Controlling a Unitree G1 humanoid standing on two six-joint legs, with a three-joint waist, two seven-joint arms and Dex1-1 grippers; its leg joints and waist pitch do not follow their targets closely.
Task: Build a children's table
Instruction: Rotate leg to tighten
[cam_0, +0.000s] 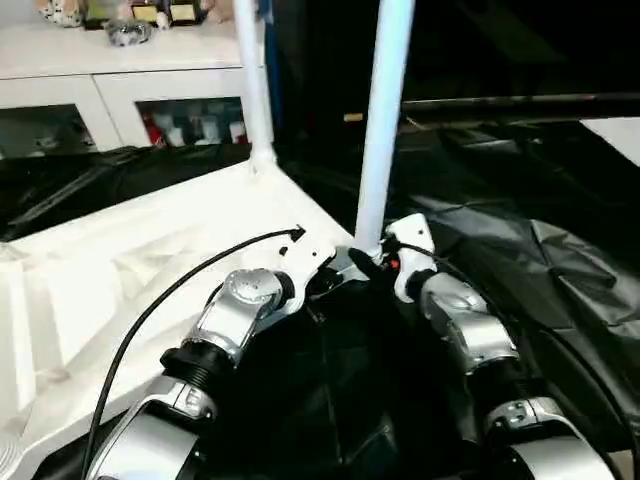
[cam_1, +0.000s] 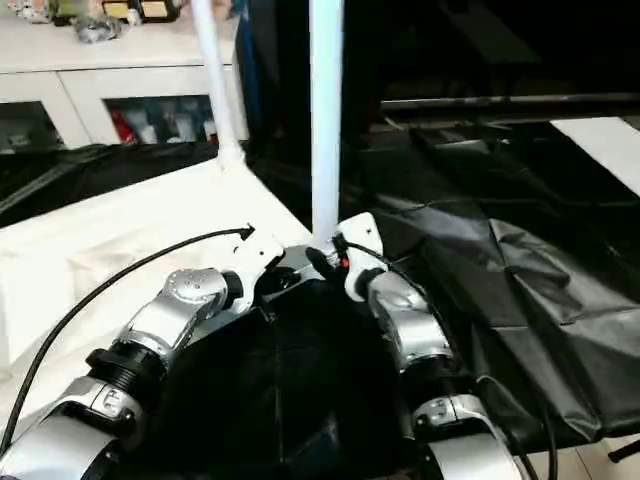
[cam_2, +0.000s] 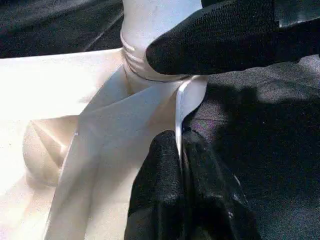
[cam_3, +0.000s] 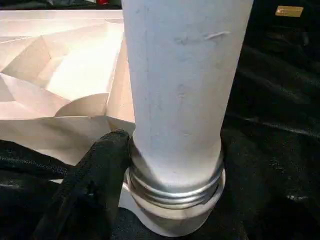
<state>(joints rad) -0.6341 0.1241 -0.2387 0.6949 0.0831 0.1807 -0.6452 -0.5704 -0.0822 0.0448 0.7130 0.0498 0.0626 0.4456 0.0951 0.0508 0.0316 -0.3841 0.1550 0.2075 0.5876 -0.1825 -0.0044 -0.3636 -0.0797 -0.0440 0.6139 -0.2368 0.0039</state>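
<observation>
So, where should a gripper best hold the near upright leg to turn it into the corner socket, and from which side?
Grip the near leg low on its smooth tube, just above the threaded collar, coming from the robot's side over the black cloth. The tube is round and upright there, and the tabletop blocks the other side.

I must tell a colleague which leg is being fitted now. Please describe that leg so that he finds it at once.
Find the white tabletop lying underside up on the black sheet. Two white legs stand on its corners. The wanted leg rises at the near corner, between both grippers, its threaded base showing at the socket; the other leg stands farther off, by the cabinet.
</observation>
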